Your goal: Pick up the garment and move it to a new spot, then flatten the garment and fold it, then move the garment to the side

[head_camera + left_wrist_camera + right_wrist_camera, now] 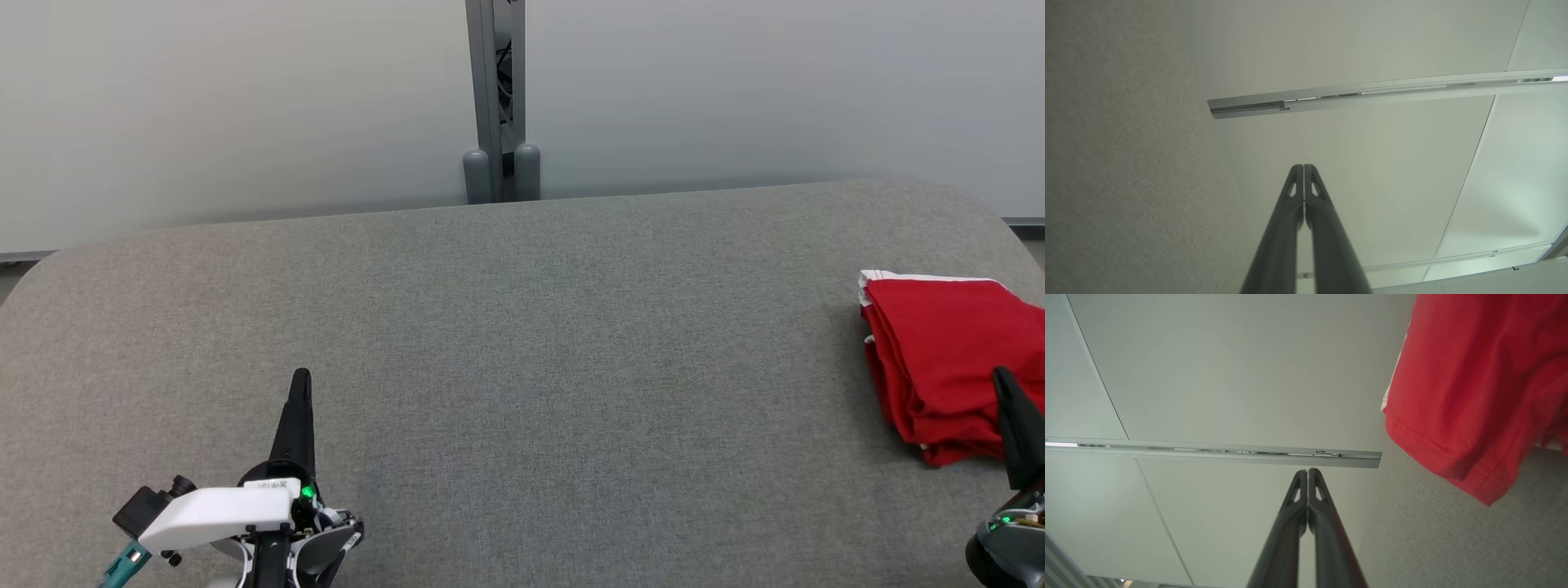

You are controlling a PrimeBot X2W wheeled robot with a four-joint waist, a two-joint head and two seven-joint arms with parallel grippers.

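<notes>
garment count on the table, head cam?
1. A red garment, folded, lies at the right end of the table, beside the shut right tool. It runs off the picture's right edge, so anything further right is hidden.

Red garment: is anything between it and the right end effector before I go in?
Nothing visible stands in the way. The folded red garment lies on the table near its right edge. The shut right end effector sits just beside it, apart from the cloth, and the right wrist view has bare grey tabletop between them.
</notes>
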